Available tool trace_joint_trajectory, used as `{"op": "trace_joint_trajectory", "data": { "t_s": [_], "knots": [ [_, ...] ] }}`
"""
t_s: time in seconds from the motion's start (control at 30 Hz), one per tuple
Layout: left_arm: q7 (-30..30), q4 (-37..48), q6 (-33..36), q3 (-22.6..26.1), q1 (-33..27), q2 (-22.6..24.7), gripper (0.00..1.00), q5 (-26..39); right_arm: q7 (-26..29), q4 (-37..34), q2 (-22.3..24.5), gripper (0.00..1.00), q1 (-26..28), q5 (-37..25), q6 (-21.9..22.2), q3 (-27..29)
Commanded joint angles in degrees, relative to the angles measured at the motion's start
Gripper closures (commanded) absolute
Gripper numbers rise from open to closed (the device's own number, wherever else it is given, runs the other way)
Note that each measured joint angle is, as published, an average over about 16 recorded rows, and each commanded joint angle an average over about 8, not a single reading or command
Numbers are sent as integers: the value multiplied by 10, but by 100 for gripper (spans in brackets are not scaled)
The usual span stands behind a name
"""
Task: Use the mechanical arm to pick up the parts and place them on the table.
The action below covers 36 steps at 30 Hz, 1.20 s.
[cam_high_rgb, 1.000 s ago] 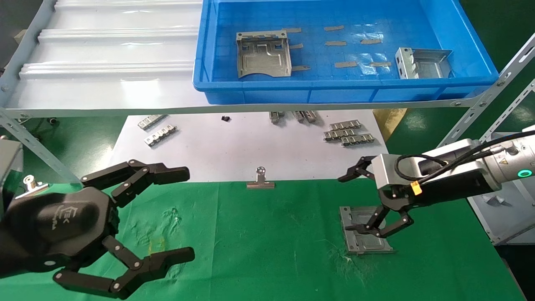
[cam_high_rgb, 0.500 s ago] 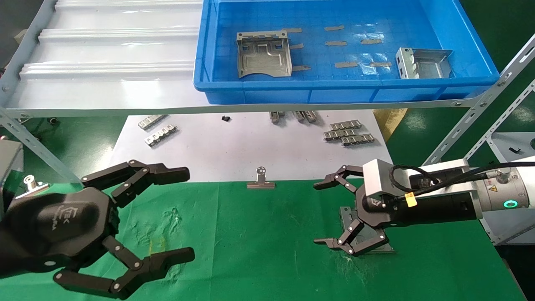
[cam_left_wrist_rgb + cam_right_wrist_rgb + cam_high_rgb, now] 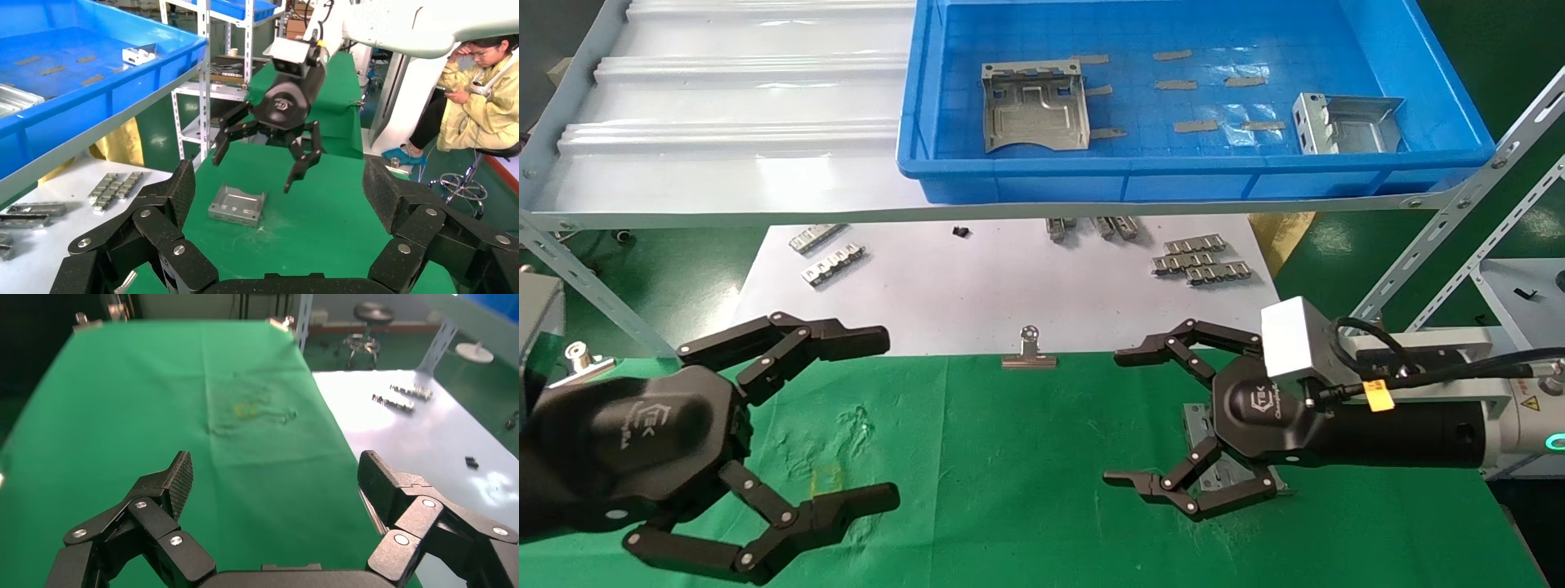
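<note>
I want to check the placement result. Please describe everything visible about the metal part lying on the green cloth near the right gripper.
The part is a shiny grey sheet-metal plate, roughly square, with low upturned notched edges and embossed channels. It lies flat, open side up, on the green cloth of the table. Nothing grips it: the right gripper hangs above it with fingers spread, clear of the metal in the left wrist view. In the head view that gripper hides most of the plate.

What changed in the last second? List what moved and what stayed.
The right gripper, which had its fingers around the sheet-metal part on the green cloth table, has let it go, opened wide and risen clear of it. The part lies where it was. The left gripper, open, and the two parts in the blue bin stayed put.
</note>
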Motion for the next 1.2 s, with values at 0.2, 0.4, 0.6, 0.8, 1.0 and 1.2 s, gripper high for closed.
{"op": "trace_joint_trajectory", "data": {
  "t_s": [0.2, 0.4, 0.6, 0.8, 1.0, 1.2],
  "knots": [
    [0, 0, 0, 0, 0, 0, 0, 0, 46, 68, 25, 0, -54, 38, 6, 55],
    [0, 0, 0, 0, 0, 0, 0, 0, 86, 126, 47, 0, -101, 71, 11, 102],
    [0, 0, 0, 0, 0, 0, 0, 0, 126, 185, 68, 0, -147, 103, 17, 150],
    [0, 0, 0, 0, 0, 0, 0, 0, 162, 238, 88, 0, -190, 133, 21, 193],
    [0, 0, 0, 0, 0, 0, 0, 0, 178, 267, 99, 0, -213, 150, 23, 216],
    [0, 0, 0, 0, 0, 0, 0, 0, 177, 266, 99, 0, -212, 151, 24, 216]
  ]
}}
